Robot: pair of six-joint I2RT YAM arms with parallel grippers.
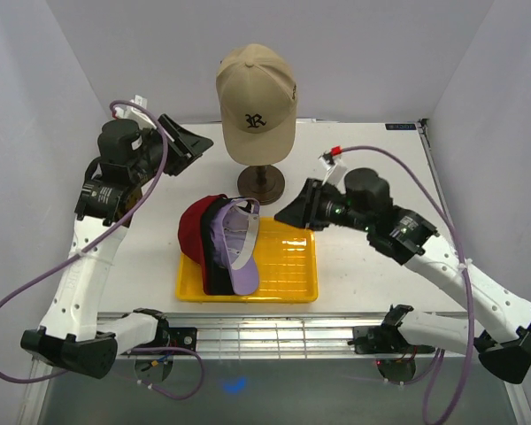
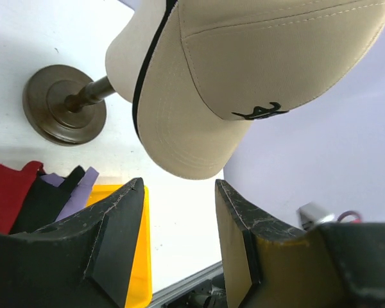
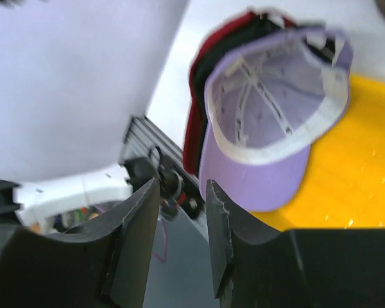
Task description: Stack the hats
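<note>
A tan hat (image 1: pixel 257 97) with a dark emblem sits on the cream mannequin head (image 2: pixel 131 58) at the back centre. Three more hats lie nested on the yellow tray (image 1: pixel 288 266): red (image 1: pixel 193 232) at the bottom, black (image 1: pixel 214 257) in the middle, and lavender (image 1: pixel 239 252) on top with its inside facing up. My left gripper (image 1: pixel 195 142) hovers open to the left of the tan hat (image 2: pixel 256 64), holding nothing. My right gripper (image 1: pixel 285 212) stands open and empty over the tray's far right part, just right of the lavender hat (image 3: pixel 269 128).
The mannequin stands on a round dark base (image 1: pixel 261 183) just behind the tray. White walls close in the back and both sides. A metal rail (image 1: pixel 265 332) runs along the table's near edge.
</note>
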